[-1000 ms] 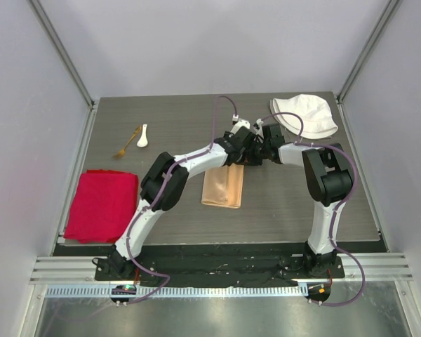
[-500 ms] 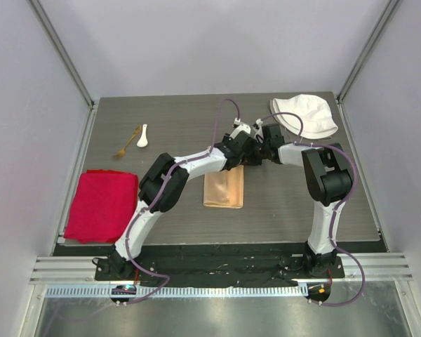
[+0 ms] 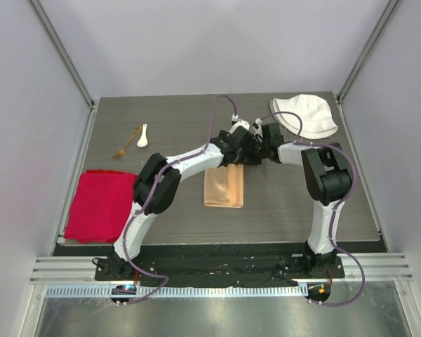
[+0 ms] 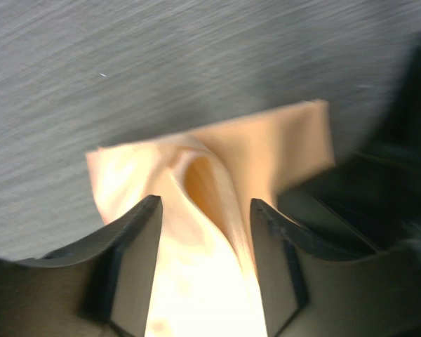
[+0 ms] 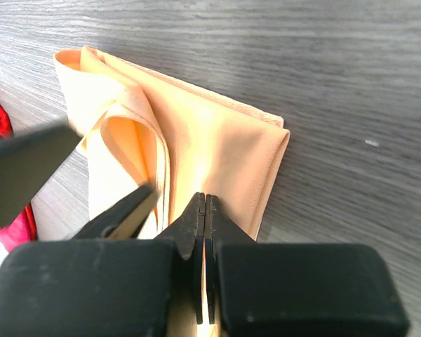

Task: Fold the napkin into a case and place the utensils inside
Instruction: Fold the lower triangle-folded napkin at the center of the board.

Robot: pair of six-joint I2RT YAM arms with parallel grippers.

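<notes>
**Top view.** Shows the napkin as a narrow folded rectangle near the middle of the table, with its long side running up and down the frame. Puts the left claw and right claw tip to tip over its upper end, one reaching in from each side. Cannot tell the jaw gaps from here. Shows the spoon and fork just beside each other in the upper left, well apart from both claws. Has a red cloth at the left edge and a white folded cloth in the upper right.

**Left wrist view.** Shows the left claw open, fingers apart and straddling a raised fold of the napkin that runs up between them. Grips nothing. Places the napkin's flat corner to the upper right of the fingers.

**Right wrist view.** Shows the right claw closed tight, fingers pressed together, tips down over the napkin at lower centre. Cannot tell whether any cloth is pinched. Places the lifted, curled layer left of those tips, with the left claw's fingers on either side of it.
</notes>
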